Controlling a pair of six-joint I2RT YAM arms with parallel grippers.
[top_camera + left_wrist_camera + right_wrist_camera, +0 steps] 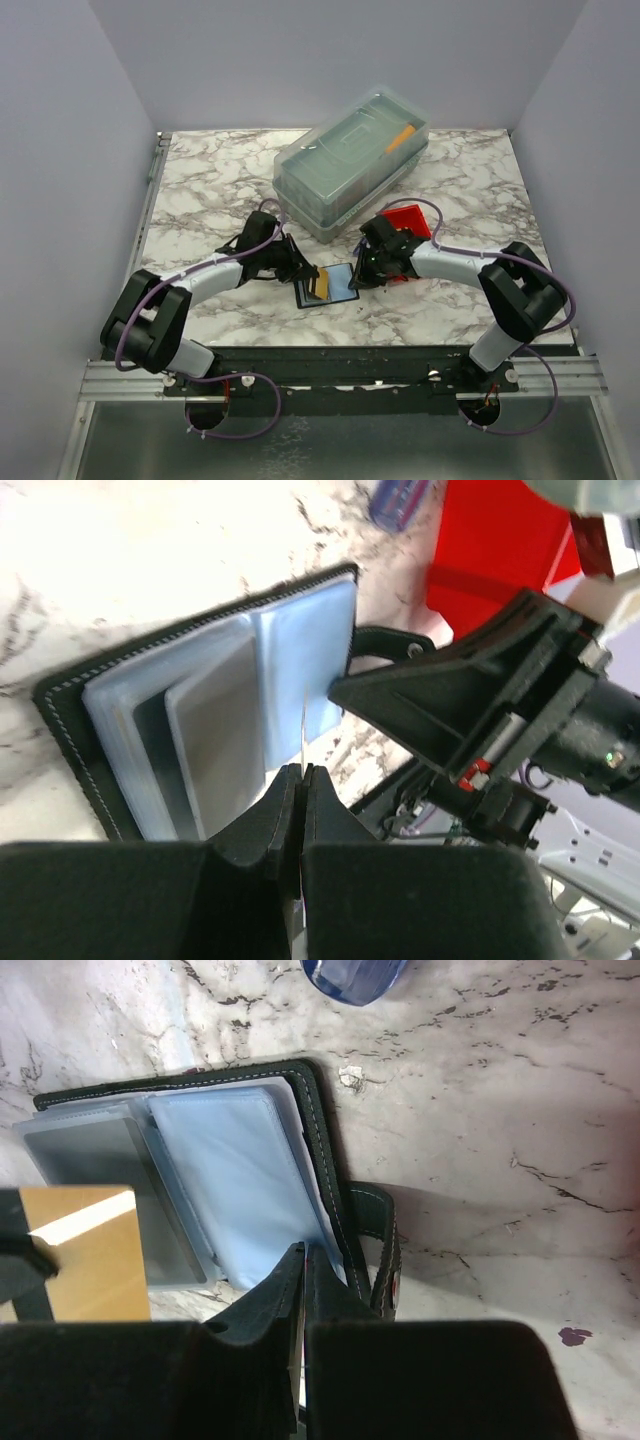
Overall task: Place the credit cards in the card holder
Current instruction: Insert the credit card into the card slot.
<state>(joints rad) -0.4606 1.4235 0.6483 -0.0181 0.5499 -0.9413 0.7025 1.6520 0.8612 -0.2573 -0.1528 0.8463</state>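
The black card holder (341, 287) lies open on the marble table between both arms, its clear blue-tinted sleeves facing up (300, 660) (235, 1170). My left gripper (303, 274) (303, 772) is shut on the tan/gold card (85, 1250), which hangs just over the holder's left half (322, 286) and shows edge-on as a thin pale line (303, 725) in the left wrist view. My right gripper (361, 274) (304, 1251) is shut on the edge of a clear sleeve at the holder's right side. Other cards are not in view.
A red bin (411, 219) (500, 550) stands just behind my right gripper. A large clear lidded box (350, 160) sits at the back centre. A blue pen tip (355, 975) (398, 500) lies beyond the holder. The holder's snap strap (386, 1250) sticks out to the right.
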